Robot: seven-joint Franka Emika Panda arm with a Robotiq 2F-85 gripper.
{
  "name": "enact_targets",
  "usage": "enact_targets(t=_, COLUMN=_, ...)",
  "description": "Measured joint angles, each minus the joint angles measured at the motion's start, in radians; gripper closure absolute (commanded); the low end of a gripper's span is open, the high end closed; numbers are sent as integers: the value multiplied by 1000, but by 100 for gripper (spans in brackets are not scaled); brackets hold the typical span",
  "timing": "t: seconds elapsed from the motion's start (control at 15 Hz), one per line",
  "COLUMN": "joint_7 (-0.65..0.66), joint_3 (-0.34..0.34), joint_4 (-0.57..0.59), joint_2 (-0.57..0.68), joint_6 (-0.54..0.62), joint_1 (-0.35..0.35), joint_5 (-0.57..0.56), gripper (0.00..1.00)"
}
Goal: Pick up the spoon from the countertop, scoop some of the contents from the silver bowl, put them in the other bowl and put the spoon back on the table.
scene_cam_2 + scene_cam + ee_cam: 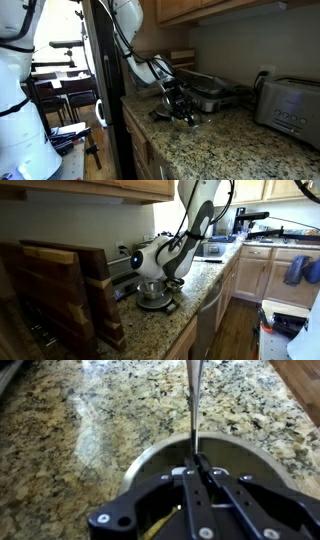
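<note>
My gripper [199, 463] is shut on the handle of a spoon [196, 400], whose thin metal shaft runs up the wrist view. It hangs right over a silver bowl [150, 460] on the granite countertop [70, 430]; yellowish contents show inside at the lower left. In both exterior views the gripper [165, 280] [180, 100] is low over a silver bowl [155, 300] [185, 120] near the counter's front edge. The spoon's scoop end is hidden. A separate second silver bowl sits just left of the gripper in the first exterior view.
A wooden cutting-board rack [60, 290] stands close beside the bowl. A toaster [290, 110] sits at the wall, with a dark flat appliance [205, 95] behind the bowl. The counter edge [205, 290] drops to cabinets and floor.
</note>
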Motion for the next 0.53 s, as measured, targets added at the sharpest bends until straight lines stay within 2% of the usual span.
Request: enact_targets(t=0.53, joint_7=-1, joint_3=0, joint_4=2, joint_2=-6, joint_6=41, joint_1=-14, joint_5=47, gripper=97)
